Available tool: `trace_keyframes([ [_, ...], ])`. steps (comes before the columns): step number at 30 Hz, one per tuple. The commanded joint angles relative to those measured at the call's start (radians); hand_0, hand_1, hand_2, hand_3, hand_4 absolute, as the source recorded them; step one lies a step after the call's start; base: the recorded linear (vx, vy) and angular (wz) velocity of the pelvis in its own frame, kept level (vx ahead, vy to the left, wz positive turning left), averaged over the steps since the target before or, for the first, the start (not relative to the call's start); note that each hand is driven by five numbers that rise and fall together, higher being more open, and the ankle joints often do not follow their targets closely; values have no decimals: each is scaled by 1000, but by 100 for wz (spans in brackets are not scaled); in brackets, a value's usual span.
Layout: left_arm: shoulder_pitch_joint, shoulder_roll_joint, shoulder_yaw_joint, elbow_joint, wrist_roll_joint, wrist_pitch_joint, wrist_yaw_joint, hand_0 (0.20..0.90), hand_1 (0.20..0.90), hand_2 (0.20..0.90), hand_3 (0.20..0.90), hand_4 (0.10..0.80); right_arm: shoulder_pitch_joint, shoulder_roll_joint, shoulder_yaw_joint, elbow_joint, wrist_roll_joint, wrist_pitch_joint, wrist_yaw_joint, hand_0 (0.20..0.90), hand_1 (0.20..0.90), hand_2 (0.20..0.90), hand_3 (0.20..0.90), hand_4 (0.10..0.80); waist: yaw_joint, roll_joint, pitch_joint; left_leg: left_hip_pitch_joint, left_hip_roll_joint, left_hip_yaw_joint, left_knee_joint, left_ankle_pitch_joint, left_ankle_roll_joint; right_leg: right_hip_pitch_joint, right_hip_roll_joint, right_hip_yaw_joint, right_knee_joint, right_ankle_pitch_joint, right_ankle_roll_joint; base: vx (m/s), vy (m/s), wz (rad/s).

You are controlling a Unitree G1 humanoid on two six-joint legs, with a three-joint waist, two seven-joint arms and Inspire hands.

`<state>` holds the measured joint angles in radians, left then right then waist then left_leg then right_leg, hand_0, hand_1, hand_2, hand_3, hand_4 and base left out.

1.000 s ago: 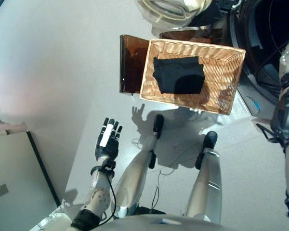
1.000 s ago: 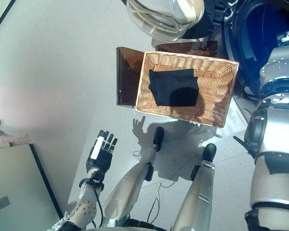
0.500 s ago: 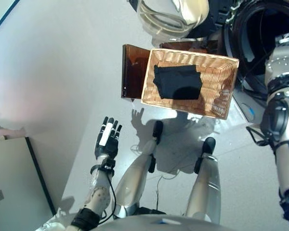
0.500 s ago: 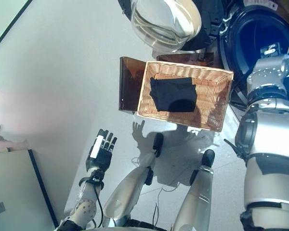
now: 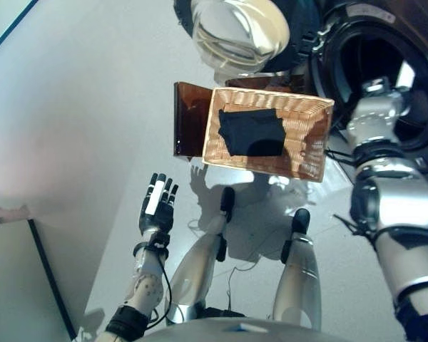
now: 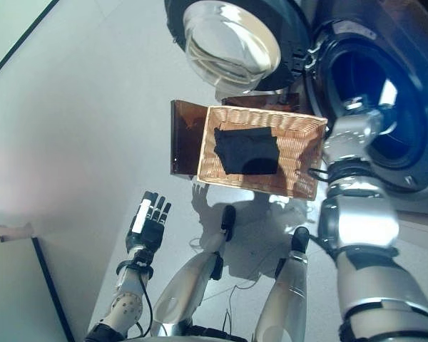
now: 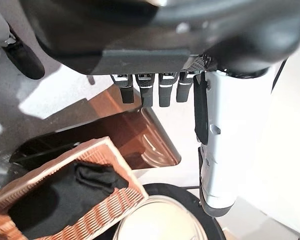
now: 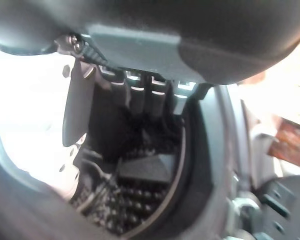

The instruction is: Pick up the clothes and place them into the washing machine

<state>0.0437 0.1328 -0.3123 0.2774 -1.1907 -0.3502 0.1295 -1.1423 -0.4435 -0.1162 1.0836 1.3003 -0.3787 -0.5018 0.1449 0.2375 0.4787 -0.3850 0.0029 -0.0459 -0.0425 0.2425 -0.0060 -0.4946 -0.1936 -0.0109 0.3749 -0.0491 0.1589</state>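
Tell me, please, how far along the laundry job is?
Done: the round glass door stands open. In hand: the right hand reaches empty into the dark drum. Left: the black folded garment lies in the woven wicker basket; the left hand hangs open, idle.

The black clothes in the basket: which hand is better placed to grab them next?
Probably the left hand: open, empty, over the floor near the wicker basket holding the black clothes. The right hand reaches into the washing machine's drum.
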Motion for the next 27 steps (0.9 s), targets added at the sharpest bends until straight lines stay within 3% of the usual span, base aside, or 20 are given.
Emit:
trace_keyframes([
  [1,-2,38,60,-83,3,-58,0,900,900,900,900,800,-44,82,87,-157,-106,-50,43,900,900,900,900,800,16,-55,5,-35,15,40,130,-140,-87,83,-19,42,-189,64,-17,6,5,-7],
  [5,2,33,76,-100,5,-59,16,900,900,900,900,800,31,190,126,-290,-148,-52,44,900,900,900,900,800,10,-79,10,-27,24,43,133,-142,-85,90,-13,45,-190,67,-18,4,12,-7],
  [17,23,26,95,-119,20,-60,33,900,900,900,900,800,117,245,226,-410,-294,5,46,900,900,900,900,800,1,-104,23,-24,32,43,128,-134,-85,87,-5,40,-182,67,-23,2,-2,2],
  [23,34,19,108,-120,31,-69,32,900,900,900,900,800,146,196,306,-445,-634,98,-2,900,900,900,900,800,-9,-117,33,-19,35,46,120,-131,-84,85,-2,39,-179,66,-22,0,0,0],
  [27,37,16,123,-124,62,-84,23,900,900,900,900,800,183,94,392,-489,-1105,222,-52,900,900,900,900,800,-14,-118,36,-30,37,43,119,-123,-83,76,1,38,-182,73,-19,0,0,0],
])
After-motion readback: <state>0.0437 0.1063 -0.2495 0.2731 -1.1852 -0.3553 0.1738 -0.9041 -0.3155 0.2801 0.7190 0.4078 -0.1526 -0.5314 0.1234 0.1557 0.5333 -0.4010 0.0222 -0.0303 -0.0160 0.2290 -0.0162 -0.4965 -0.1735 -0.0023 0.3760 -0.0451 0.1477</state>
